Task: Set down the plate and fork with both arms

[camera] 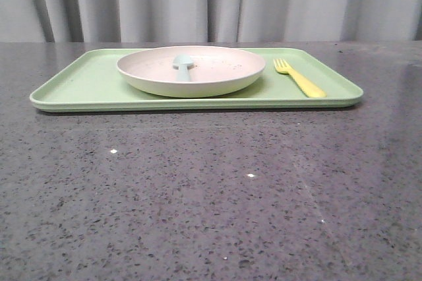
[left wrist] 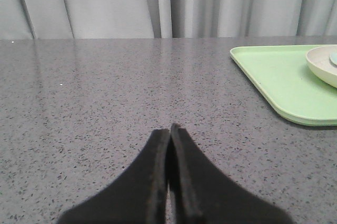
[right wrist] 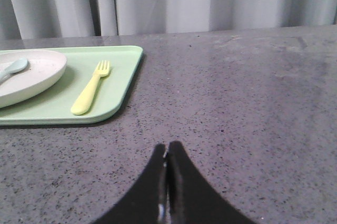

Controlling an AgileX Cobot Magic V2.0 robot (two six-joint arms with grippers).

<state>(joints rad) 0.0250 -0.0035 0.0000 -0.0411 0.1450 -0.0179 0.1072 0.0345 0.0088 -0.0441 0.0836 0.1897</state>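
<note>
From the front, a flat green tray [camera: 86,86] sat on a dark speckled table [camera: 211,195]. It lay toward twelve o'clock, far across the table. The plate [camera: 191,73] sat on the tray, near the middle. A pale blue spoon [camera: 182,66] lay inside the plate, with its handle toward the near rim. The yellow fork [camera: 300,78] lay on the tray at three o'clock from the plate, close by but not touching it. Its prongs pointed toward twelve o'clock and its handle came back toward five o'clock. Grey curtains [camera: 211,0] hung behind the table. No arm showed in this view.

From the left wrist, the left gripper [left wrist: 170,129] was closed, its two black fingers [left wrist: 152,171] pressed together with nothing between them. It hung low over bare table. The tray's corner [left wrist: 274,77] was at two o'clock from the tips, well apart. A bit of the plate [left wrist: 322,66] showed at the picture's edge.

From the right wrist, the right gripper [right wrist: 167,148] was closed too, its black fingers [right wrist: 181,182] tight together and holding nothing. It was over bare table. The tray [right wrist: 124,82] was at ten o'clock from the tips. The fork [right wrist: 90,93] lay on it near the tray's closer end, and the plate [right wrist: 37,74] with the spoon [right wrist: 13,68] sat farther along.
</note>
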